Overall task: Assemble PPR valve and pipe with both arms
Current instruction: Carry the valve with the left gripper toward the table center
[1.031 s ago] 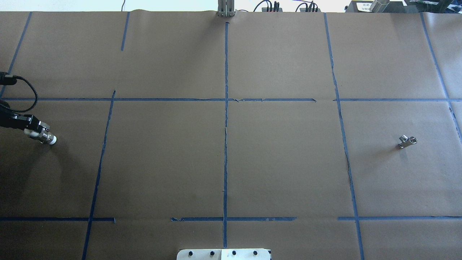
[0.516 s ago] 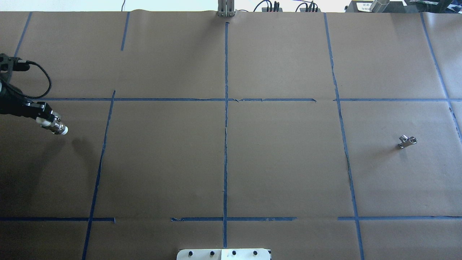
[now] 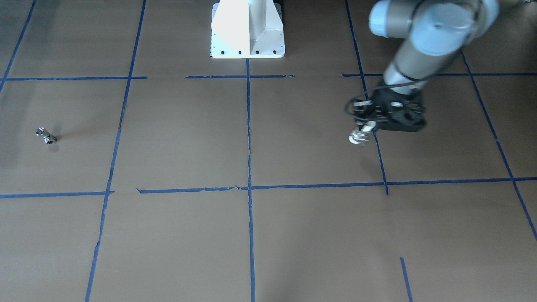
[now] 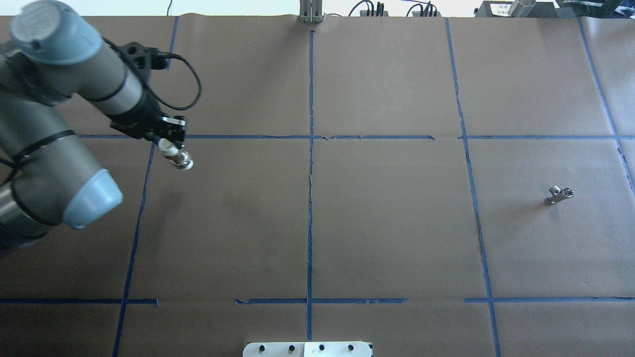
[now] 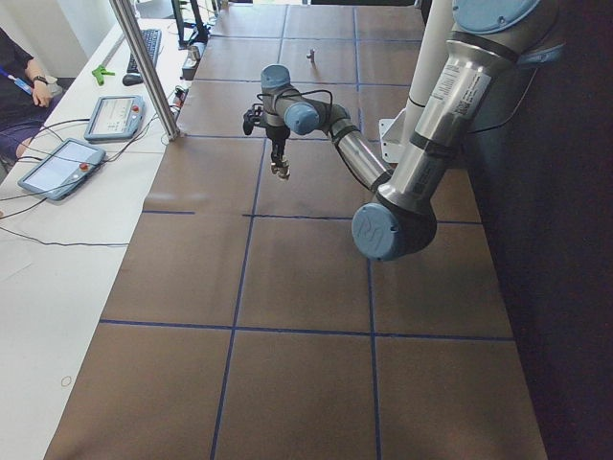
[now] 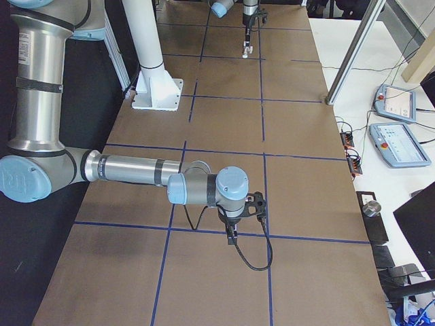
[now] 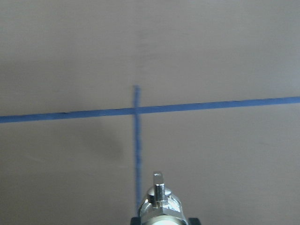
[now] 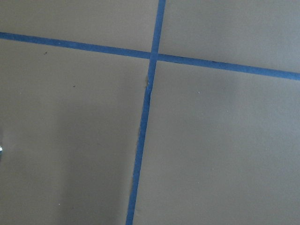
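My left gripper (image 4: pixel 171 148) is shut on the PPR valve (image 4: pixel 182 159), a stubby fitting with white ends and a metal middle, held above the paper left of centre. It also shows in the front-facing view (image 3: pixel 357 137) and at the bottom of the left wrist view (image 7: pixel 159 201). The pipe (image 4: pixel 559 194), a tiny chrome piece with a side stub, lies alone at the far right; it also shows in the front-facing view (image 3: pixel 46 136). My right gripper (image 6: pixel 231 234) shows only in the exterior right view, low over the paper; I cannot tell whether it is open or shut.
Brown paper with a blue tape grid covers the table. The white pedestal base (image 3: pixel 247 29) stands at the robot's edge. A metal post (image 4: pixel 310 12) stands at the far edge. Teach pendants (image 5: pixel 57 165) and an operator (image 5: pixel 19 77) are beyond that edge.
My left arm has swung from the overhead view's left edge to the right and farther up, carrying the valve. The pipe has not moved.
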Motion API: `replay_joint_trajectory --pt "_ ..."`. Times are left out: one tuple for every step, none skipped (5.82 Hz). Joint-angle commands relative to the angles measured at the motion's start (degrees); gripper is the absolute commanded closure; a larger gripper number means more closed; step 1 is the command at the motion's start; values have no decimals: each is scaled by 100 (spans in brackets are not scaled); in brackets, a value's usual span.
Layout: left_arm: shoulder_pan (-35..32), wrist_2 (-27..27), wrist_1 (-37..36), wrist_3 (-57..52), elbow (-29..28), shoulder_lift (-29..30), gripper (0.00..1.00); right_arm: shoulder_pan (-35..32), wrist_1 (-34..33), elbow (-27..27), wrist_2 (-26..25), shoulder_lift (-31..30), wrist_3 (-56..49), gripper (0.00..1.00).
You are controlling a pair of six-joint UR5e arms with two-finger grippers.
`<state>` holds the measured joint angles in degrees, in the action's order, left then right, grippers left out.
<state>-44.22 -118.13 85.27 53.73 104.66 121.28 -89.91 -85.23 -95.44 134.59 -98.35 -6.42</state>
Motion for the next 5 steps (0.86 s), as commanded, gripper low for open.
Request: replay_joint_trajectory --pt "824 544 -71 994 -1238 1723 100 0 -3 17 5 0 0 0" --pt "1123 955 -2 1225 -1759 2211 100 0 -3 25 -3 0 0 0" --pt "1213 1020 25 1280 -2269 2590 100 0 -3 25 5 0 0 0" --pt "1301 1020 43 1263 -2379 2594 100 0 -3 17 23 0 9 0" --pt "1345 1020 51 1254 -2380 2576 100 0 -3 17 -3 0 0 0"
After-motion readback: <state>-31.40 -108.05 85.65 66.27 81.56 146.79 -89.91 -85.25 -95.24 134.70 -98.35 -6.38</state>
